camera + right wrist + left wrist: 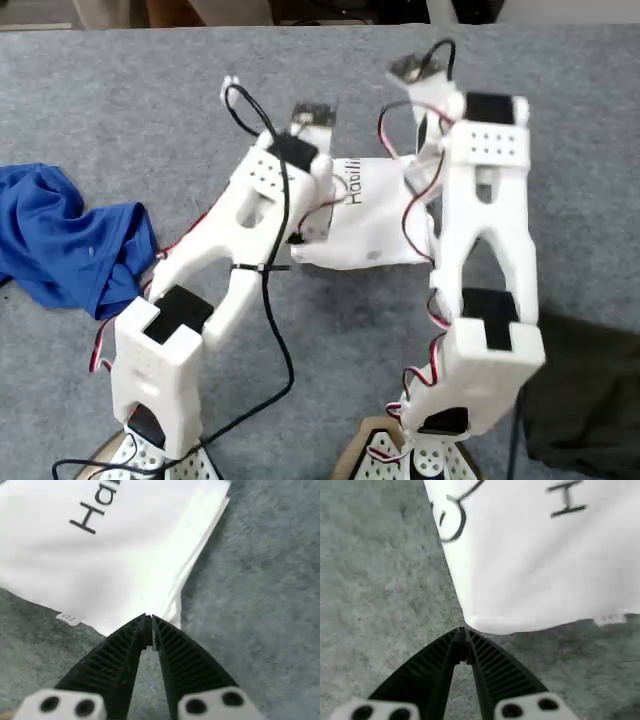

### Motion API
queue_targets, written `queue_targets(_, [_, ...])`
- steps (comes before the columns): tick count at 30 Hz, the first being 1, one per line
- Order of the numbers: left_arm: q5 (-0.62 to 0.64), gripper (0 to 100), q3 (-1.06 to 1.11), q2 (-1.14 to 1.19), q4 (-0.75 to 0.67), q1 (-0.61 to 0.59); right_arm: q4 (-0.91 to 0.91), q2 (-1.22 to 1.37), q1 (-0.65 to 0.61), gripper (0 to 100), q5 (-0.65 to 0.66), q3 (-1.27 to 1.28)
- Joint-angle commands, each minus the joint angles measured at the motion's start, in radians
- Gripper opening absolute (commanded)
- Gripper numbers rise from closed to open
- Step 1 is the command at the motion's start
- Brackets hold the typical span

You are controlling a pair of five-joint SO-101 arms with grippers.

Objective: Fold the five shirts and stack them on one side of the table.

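Note:
A folded white shirt with black lettering lies mid-table between my two arms. My left gripper is shut, its tips empty above the grey cloth by the shirt's near corner. My right gripper is shut too, tips empty above the other near corner of the white shirt, where several folded layers show along the edge. A crumpled blue shirt lies at the table's left. A dark shirt lies at the near right.
The table is covered in grey felt. Cables hang off both arms over the white shirt. Both arm bases stand at the front edge, and the far strip of the table lies beyond the arms.

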Motion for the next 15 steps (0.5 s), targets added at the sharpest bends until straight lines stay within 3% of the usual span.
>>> queue_targets(1, [0.021,2,0.074,-0.007,-0.13,0.002,-0.153,-0.087,-0.008,0.5,-0.003,0.216])
queue_targets(9, [0.023,2,0.021,0.148,-0.189,0.002,-0.387,-0.084,0.082,0.5,0.028,0.444])
queue_targets(15, [0.02,2,0.005,0.193,-0.186,0.002,-0.445,0.013,0.156,0.5,0.064,0.458])
